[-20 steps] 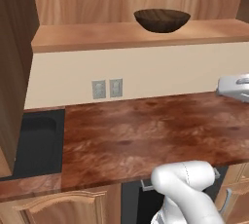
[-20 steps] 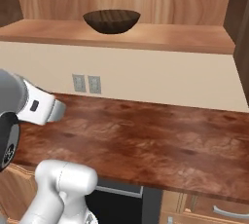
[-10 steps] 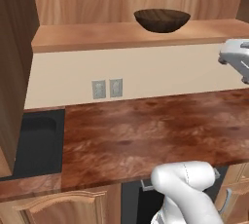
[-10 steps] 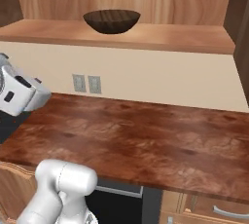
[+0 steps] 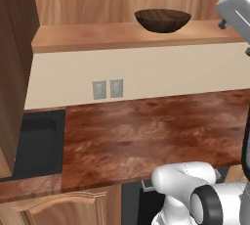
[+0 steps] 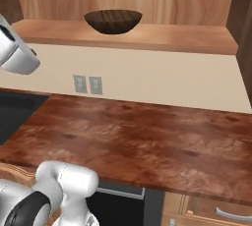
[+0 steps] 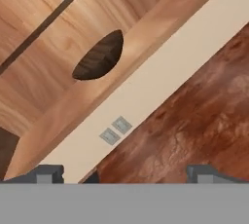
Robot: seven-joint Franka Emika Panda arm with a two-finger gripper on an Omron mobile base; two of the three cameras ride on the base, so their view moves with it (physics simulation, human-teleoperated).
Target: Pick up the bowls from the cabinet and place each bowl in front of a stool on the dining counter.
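Two small dark fingertips of the gripper (image 7: 124, 173) rise well apart at the bottom of the hand view, so the jaws stand wide open with nothing between them. The hand view is rolled, so the shelf runs diagonally across it.

On the flat shelf board of the light tan wood-grain cabinet (image 5: 97, 35) (image 6: 187, 38) (image 7: 146, 28) sits the wide, shallow dark brown wooden bowl (image 5: 162, 20) (image 6: 113, 21) (image 7: 99, 56), upright, in front of the wood-grain back panel. Its hollow looks empty as far as the views reach. From the left base view it stands toward the right of the shelf; from the right base view, toward the left.

Below the shelf a cream wall strip carries a pair of grey wall sockets (image 5: 108, 89) (image 6: 87, 84) (image 7: 115, 130). Nearer lies the glossy reddish-brown wood-grain worktop (image 5: 156, 131) (image 6: 138, 141) (image 7: 194, 116), with a black sink (image 5: 31, 143) at its left end.
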